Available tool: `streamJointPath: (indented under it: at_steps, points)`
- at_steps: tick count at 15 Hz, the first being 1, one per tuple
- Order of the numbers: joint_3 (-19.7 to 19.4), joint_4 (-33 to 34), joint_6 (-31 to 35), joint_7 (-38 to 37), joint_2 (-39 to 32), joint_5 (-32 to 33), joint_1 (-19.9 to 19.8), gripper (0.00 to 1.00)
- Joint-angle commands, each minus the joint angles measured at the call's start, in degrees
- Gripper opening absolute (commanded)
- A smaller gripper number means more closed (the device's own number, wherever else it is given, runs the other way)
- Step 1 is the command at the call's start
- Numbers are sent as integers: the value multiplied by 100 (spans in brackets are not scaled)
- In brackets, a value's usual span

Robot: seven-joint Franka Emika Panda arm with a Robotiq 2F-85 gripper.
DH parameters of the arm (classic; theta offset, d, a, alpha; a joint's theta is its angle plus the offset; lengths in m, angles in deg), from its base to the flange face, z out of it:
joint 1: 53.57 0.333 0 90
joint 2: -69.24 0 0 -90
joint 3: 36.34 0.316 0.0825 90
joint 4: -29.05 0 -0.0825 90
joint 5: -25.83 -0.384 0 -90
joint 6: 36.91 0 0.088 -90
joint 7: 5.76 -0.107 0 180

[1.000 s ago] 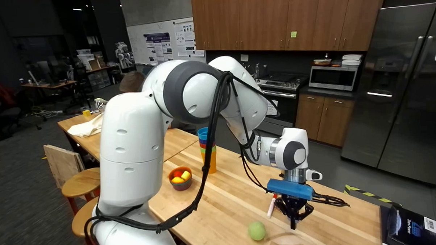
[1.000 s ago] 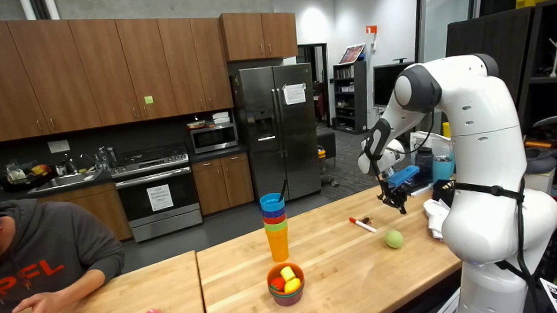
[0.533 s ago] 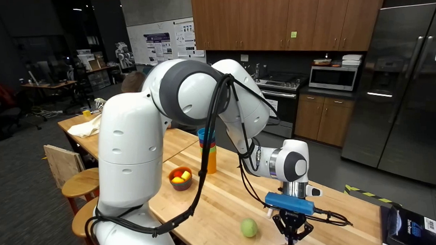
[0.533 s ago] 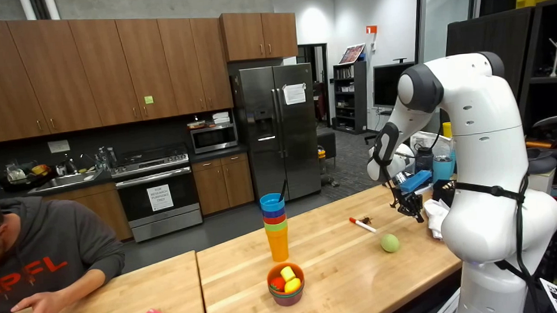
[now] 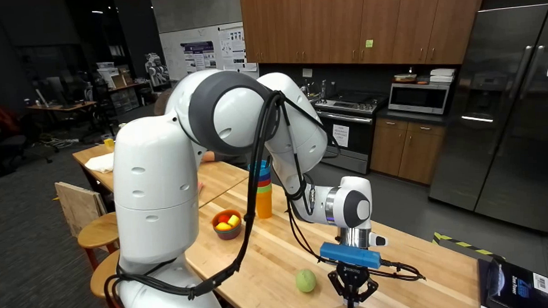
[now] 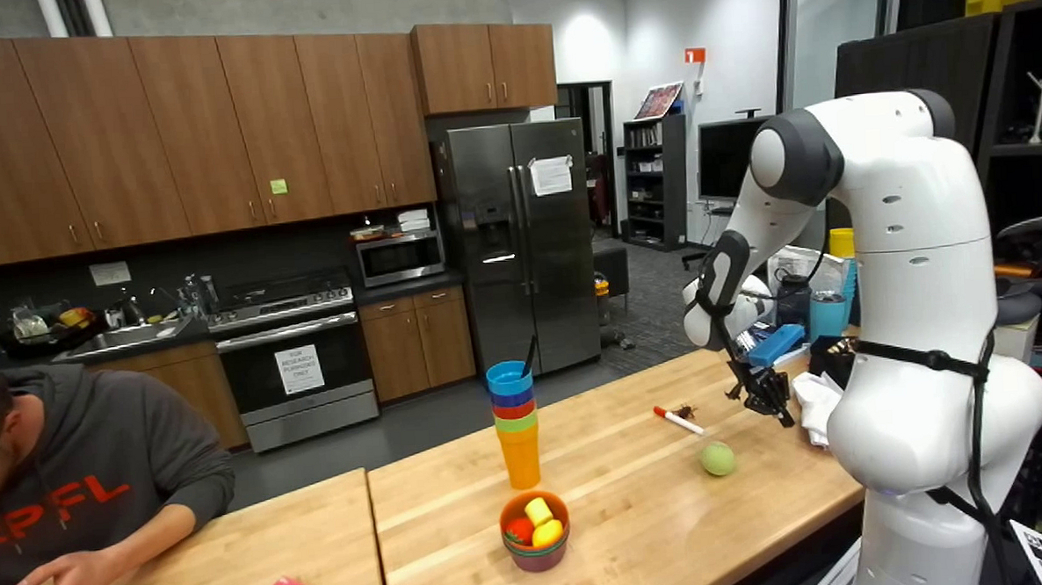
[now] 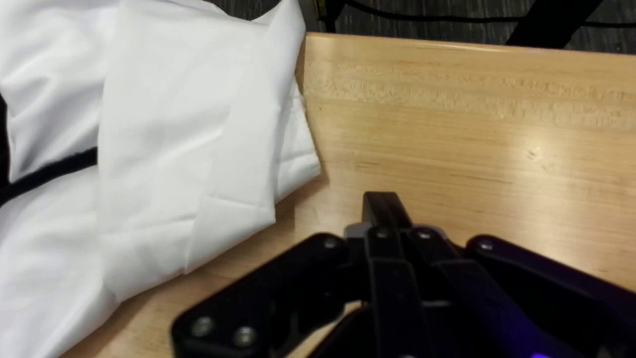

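1. In an exterior view, at the lower middle of the frame, the stacked cups (image 6: 516,433) and the bowl (image 6: 537,560) stand well away from the arm. Work within the right half of the frame and they should come to no harm.
2. Right of centre, the marker (image 6: 681,423) lies by a small dark thing (image 6: 685,411) on the tabletop (image 6: 637,525). Both look light and loose, so give them room on any sideways sweep.
3. Lower right, the green ball (image 6: 717,459) is rolling slowly across the tabletop. It will likely roll further at a light touch, so any contact wants to be slow, low and in line with its middle.
4. Right of the ball in both exterior views, and apart from it, the fingers (image 7: 381,209) are drawn fully together, with nothing seen between them. They work as one narrow tip. Whether they touch the tabletop I cannot tell; better slight clearance than scraping.
5. Furthest right, the white cloth (image 6: 818,410) lies near the fingers; in the wrist view it fills the left of the frame. Its loose edge could catch, so lift a little before moving that way.
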Motion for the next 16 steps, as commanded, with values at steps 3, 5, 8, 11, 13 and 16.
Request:
streamJointPath:
  at_steps: [3,5,8,11,13,16]
  points:
    - [294,-599,13,321,715,111,217,0]
    - [409,-684,21,375,835,81,302,0]
    - [523,-665,-24,511,936,3,377,0]
    - [601,-590,-61,578,982,-86,434,0]
    - [643,-548,-75,574,984,-140,466,0]
    - [734,-500,-61,563,982,-249,529,0]
